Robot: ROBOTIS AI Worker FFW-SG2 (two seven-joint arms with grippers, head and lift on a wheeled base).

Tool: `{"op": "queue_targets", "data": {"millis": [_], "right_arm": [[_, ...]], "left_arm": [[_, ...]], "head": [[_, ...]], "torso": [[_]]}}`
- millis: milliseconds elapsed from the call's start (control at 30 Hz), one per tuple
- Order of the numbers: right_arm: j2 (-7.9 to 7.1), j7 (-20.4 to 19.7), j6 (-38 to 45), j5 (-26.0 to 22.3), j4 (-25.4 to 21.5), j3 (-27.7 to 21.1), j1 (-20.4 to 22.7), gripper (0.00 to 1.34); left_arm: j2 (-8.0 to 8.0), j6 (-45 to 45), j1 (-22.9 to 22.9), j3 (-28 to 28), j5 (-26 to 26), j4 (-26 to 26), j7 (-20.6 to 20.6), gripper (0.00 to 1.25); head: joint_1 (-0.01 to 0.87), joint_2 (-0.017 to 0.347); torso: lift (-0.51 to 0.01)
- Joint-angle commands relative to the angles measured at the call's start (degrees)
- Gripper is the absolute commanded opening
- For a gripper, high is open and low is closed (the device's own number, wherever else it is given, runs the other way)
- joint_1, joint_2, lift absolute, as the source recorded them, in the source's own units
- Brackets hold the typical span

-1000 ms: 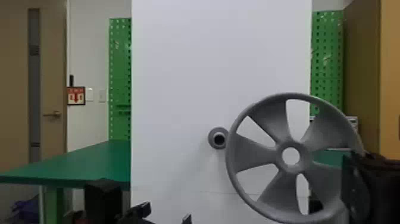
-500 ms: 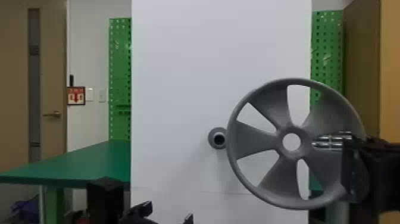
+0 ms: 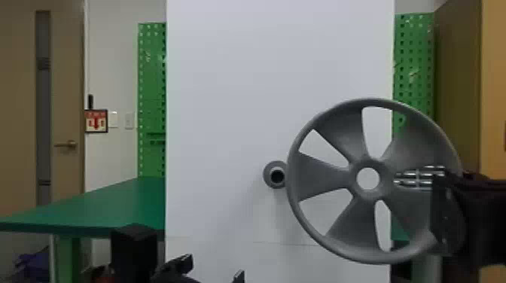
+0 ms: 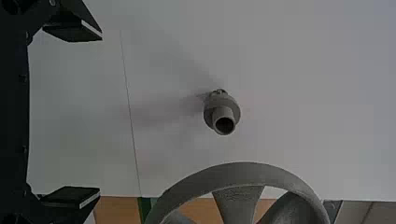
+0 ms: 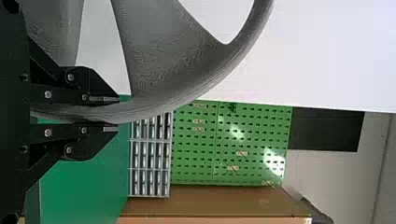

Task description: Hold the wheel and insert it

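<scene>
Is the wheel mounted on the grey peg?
No, the wheel is in the right pincer, its hub right of the peg.

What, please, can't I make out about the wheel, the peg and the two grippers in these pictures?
- Wheel, right wrist view: partly cut off by the top edge.
- Part of the wheel's rim, head view: hidden by the right gripper.
- Left gripper, head view: partly cut off by the bottom edge.
- Inside of the hollow peg, left wrist view: too dark.
</scene>
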Motion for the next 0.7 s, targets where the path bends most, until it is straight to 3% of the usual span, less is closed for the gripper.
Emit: {"op": "queue_targets", "data": {"millis": [0, 667], "right_arm": [[0.06, -0.1, 0.0, 0.2, 0.0, 0.4, 0.0, 0.09], [0.50, -6.2, 0.2, -4.5, 0.6, 2.8, -0.1, 0.09]], "left_arm": [[0.00, 0.0, 0.1, 0.1, 0.0, 0.0, 0.0, 1.13], [0.00, 0.0, 0.1, 0.2, 0.2, 0.0, 0.0, 1.13]], "head": [[0.012, 0.155], [0.012, 0.155]], "torso": [[-0.473], [-0.473]]}}
